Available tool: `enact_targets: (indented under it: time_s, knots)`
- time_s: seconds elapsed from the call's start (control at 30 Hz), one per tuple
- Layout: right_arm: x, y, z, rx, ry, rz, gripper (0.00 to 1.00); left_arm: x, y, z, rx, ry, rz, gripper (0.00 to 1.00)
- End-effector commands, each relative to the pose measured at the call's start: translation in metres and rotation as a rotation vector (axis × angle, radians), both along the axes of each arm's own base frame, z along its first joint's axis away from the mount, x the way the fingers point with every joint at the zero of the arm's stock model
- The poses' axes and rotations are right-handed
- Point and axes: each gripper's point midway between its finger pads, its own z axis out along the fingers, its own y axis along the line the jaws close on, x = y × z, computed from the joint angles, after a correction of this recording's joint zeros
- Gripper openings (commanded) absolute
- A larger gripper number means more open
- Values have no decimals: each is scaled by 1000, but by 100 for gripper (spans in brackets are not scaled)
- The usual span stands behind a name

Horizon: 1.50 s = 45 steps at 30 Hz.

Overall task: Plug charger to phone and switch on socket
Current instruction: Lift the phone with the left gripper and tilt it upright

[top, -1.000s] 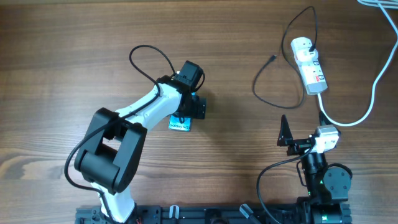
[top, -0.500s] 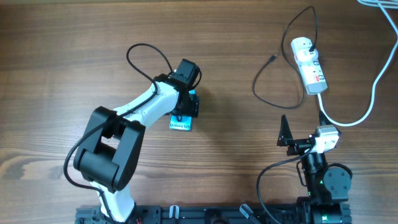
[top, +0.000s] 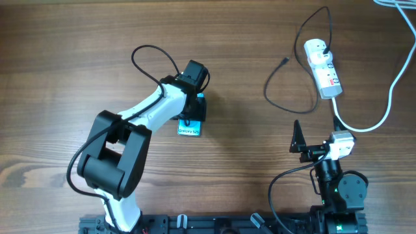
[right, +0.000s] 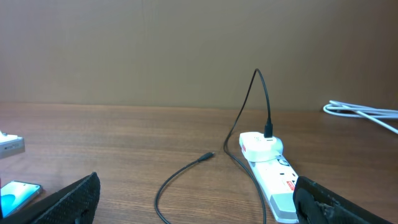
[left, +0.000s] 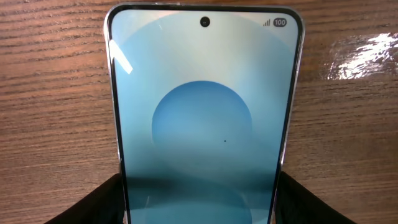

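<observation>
The phone lies flat on the wood table, left of centre, its screen filling the left wrist view. My left gripper is over it, with its black fingers pressed against both long edges of the phone. The white socket lies at the far right, also in the right wrist view. The black charger runs from a white adapter in the socket, and its plug tip lies loose on the table. My right gripper is open and empty, near the front right.
A thick white cord curves from the socket's near end off the right and top edges. The phone's corner shows at the far left of the right wrist view. The table is brown wood.
My left gripper's fingers have drawn in against the phone's sides. The right arm, the socket and the charger have not moved.
</observation>
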Motion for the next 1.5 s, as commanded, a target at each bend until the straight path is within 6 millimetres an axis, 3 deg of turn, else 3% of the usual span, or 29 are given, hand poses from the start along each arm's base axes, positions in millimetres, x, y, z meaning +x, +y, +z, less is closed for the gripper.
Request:
enact_targets:
  time_s: [0.0,0.33,0.53,0.77,0.8,0.87,1.17,1.47]
  knots:
    - [0,0,2,-2,-9,-3,100,-1,-9,-5,-40,57,13,62]
    - [0,0,1,-3,-8,-3,100,9,-15,25,-41,62,36,62]
    - [0,0,1,-3,-7,-3,100,12,-32,60,-144,43,23,62]
    - [0,0,1,-3,-4,-3,100,5,-33,123,-206,-30,11,62]
    - [0,0,1,-3,-4,-4,100,2,-31,139,-219,-57,10,62]
    - [0,0,1,-3,-4,-3,100,-2,-28,151,-228,-76,9,62]
    - [0,0,1,-3,-4,-3,100,-21,-3,233,-330,-251,82,60]
    - [0,0,1,-3,-4,-3,100,-25,5,231,-402,-172,216,57]
